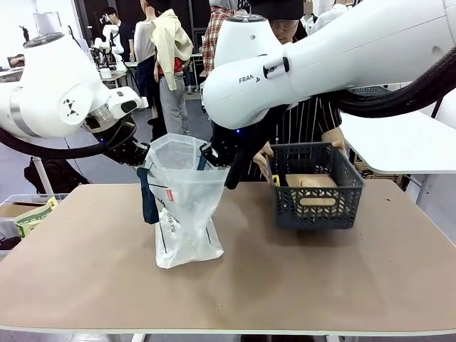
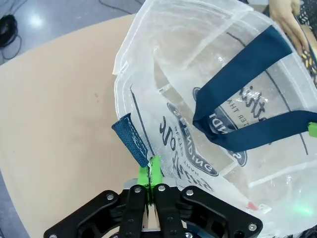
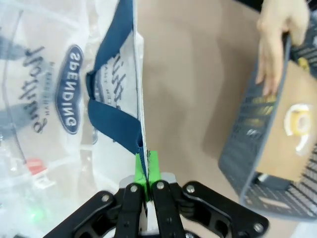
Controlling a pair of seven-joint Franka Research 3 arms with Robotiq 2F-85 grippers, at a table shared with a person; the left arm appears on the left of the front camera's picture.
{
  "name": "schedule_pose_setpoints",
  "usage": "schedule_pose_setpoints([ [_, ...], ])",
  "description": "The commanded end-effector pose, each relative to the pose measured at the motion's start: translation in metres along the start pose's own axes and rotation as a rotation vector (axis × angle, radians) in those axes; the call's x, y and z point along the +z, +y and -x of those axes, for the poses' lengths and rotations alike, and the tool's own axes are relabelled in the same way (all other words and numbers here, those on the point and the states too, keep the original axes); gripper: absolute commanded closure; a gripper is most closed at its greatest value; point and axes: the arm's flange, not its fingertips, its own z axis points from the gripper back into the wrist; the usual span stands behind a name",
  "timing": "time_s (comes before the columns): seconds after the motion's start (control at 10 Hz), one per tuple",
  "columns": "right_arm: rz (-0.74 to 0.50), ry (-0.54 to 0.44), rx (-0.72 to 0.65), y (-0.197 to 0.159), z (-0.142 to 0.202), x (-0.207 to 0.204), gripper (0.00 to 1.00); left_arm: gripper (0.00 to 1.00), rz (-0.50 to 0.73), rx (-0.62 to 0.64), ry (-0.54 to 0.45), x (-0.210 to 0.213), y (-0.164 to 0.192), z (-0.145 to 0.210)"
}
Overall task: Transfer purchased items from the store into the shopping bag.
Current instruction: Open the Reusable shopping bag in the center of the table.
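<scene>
front view: shopping bag [image 1: 182,214] stands upright on the table [image 1: 299,285], left of centre, mouth held open between the two arms. its bottom rests on the tabletop and its top is lifted and spread.

left gripper [image 1: 144,160] – at the bag's left rim. in the left wrist view the green pads of the left gripper [image 2: 150,172] are pressed together on the bag's edge, nipping it just beside a short dark blue tab [image 2: 130,136]. no gap between the pads.

right gripper [image 1: 211,158] – at the bag's right rim. in the right wrist view the right gripper [image 3: 147,169] has its pads likewise pressed together, the thin bag edge and the foot of a dark blue handle [image 3: 111,119] caught between them.

shopping bag [image 2: 198,64] is translucent white with dark lines; the dark oval print reads "spending" in the right wrist view [image 3: 69,89]. the far handle [image 2: 237,74] drapes loose across the bag wall. a small red-and-white piece [image 1: 169,194] shows through the wall (label or item, cannot tell).

dark grey mesh basket [image 1: 313,206] is held just above the table to the right of the bag, apart from it. inside it lies a tan box [image 1: 311,187]. purchased items [image 3: 256,105] show dimly as yellow-and-black through the mesh at the basket's bag-side end; count unclear.

person's hand [image 3: 275,44] grips the basket's rim; in the front view that hand [image 1: 265,160] is at the basket's left far corner, behind the right arm.
</scene>
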Motion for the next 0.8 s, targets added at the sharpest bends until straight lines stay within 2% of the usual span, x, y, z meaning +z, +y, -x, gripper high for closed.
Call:
schedule_pose_setpoints([
  [0.0,0.055,0.017,-0.027,0.006,0.017,0.009,1.0,1.0,0.016,-0.049,0.018,0.0,0.002,-0.004],
  [0.5,0.084,0.066,-0.091,0.005,0.021,-0.002,1.0,1.0,0.039,-0.074,0.051,-0.008,-0.005,-0.005],
  [0.6,0.032,0.047,-0.036,0.007,0.017,0.008,1.0,1.0,0.033,-0.078,0.052,-0.01,-0.007,-0.004],
  [0.7,0.032,0.047,-0.036,0.007,0.017,0.008,1.0,1.0,0.014,-0.049,0.03,-0.007,-0.01,0.0],
])
